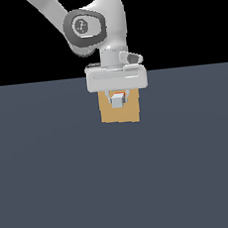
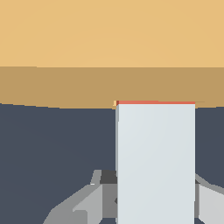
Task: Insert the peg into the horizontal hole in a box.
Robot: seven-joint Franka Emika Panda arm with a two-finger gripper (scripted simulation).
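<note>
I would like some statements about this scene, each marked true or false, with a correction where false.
1. The claw holds the peg. True.
2. The peg lies loose on the floor, far from the box. False: it is held in the claw right at the tan box, its white end facing the exterior camera.
3. In the wrist view, only a thin red strip of the peg shows where it meets the box. True.
4. The box is blue. False: it is tan-yellow.
5. The hole is plainly visible in the exterior view. False: the peg and claw cover the middle of the box's face there.
</note>
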